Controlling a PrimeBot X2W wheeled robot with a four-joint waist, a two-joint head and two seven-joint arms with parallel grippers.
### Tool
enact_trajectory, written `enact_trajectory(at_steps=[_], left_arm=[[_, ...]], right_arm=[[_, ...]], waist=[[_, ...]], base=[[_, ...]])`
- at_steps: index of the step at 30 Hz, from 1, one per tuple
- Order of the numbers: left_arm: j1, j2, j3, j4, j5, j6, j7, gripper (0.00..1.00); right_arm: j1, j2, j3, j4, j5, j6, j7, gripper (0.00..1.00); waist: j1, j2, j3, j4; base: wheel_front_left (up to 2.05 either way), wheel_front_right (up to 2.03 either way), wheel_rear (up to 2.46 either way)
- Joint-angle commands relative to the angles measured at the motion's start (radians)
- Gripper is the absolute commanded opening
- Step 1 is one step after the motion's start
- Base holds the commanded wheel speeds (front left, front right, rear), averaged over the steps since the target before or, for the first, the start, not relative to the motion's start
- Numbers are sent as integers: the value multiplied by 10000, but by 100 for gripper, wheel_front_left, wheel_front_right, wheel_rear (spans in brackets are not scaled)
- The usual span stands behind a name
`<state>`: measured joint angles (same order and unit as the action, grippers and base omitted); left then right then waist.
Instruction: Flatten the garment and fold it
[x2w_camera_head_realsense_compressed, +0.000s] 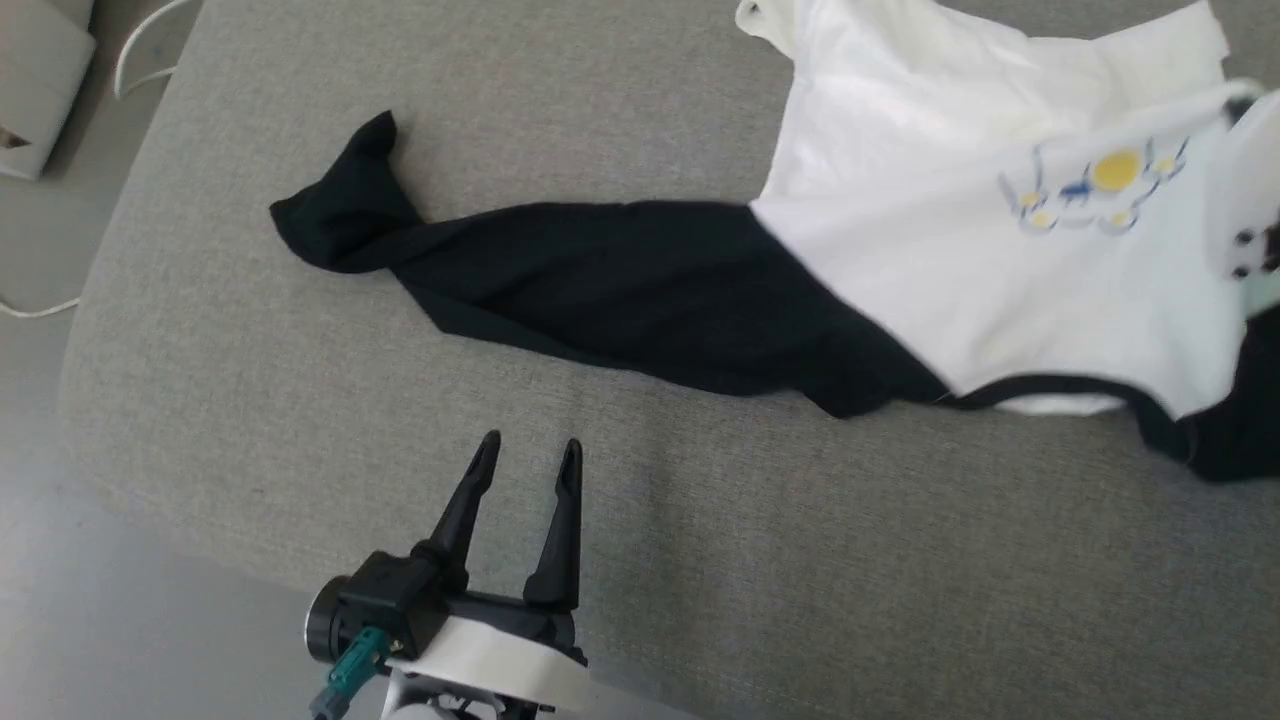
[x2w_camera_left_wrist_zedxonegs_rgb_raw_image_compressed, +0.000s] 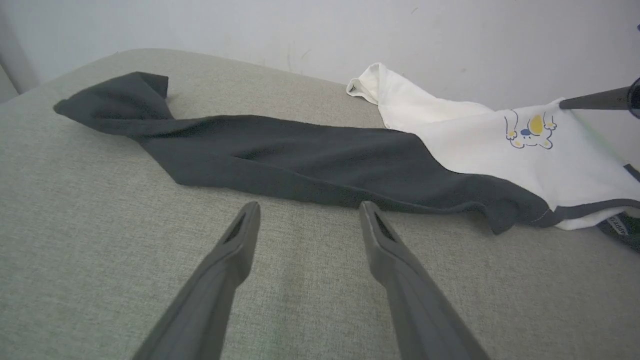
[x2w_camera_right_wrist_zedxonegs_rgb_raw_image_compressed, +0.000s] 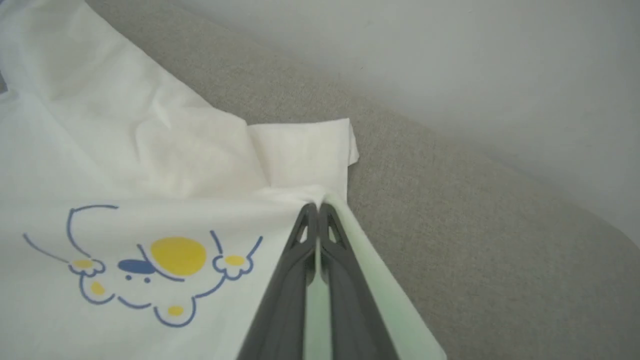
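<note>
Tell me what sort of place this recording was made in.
Probably an indoor test room rather than a home: the garment lies on a grey fabric-covered padded surface beside a bare pale wall, with white cables loose on the floor.

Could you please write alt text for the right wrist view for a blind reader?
The right gripper, fingers shut, pinches a fold of the white garment beside its yellow-and-blue cartoon print. The cloth lies on a grey cushion before a pale wall.

White garment (x2w_camera_head_realsense_compressed: 900, 270), black sleeves, grey cushion (x2w_camera_head_realsense_compressed: 300, 400)
</note>
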<state>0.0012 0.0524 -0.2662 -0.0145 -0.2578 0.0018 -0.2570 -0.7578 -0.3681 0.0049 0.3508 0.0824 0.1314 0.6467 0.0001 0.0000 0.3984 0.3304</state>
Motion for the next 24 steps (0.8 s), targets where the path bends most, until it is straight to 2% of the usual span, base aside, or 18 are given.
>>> enact_trajectory(at_steps=[1,3,4,5,6,12,17,21,24], left_arm=[[-259,-22,-60,9,-93,20,-47,100],[-307,-22,-166,44,-151,17,-47,100],[-329,-22,-207,59,-180,17,-47,100],[-348,-22,-235,71,-201,23,-47,100],[-367,-22,-255,79,-219,29,-47,100],[-506,-22,-223,140,-213,64,-47,100],[-468,-22,-113,146,-100,40,-47,100],[-331,-22,64,110,65,117,-47,100],[-199,-22,251,-1,172,176,-47,100]], right_arm=[[-340,-128,-2,145,-251,-7,-342,0],[-611,-265,25,460,-560,-7,-708,0],[-699,-246,-59,690,-666,-7,-777,25],[-748,-168,-149,915,-756,-7,-794,68],[-792,-83,-230,1115,-849,-7,-817,100],[-1088,331,-138,1767,-912,-7,-1070,100],[-1156,473,49,1507,-349,-7,-1403,100],[-679,555,65,536,271,-7,-1988,100],[177,751,-447,-595,516,-7,-2599,100]], waist=[[-1,0,184,216],[-1,0,324,373],[-1,0,387,439],[-1,0,435,493],[-1,0,477,533],[-1,0,487,374],[-1,0,119,1],[-1,0,-406,-469],[-1,0,-817,-817]], base=[[0,0,0],[0,0,0],[0,0,0],[0,0,0],[0,0,0],[0,0,0],[0,0,0],[0,0,0],[0,0,0]])
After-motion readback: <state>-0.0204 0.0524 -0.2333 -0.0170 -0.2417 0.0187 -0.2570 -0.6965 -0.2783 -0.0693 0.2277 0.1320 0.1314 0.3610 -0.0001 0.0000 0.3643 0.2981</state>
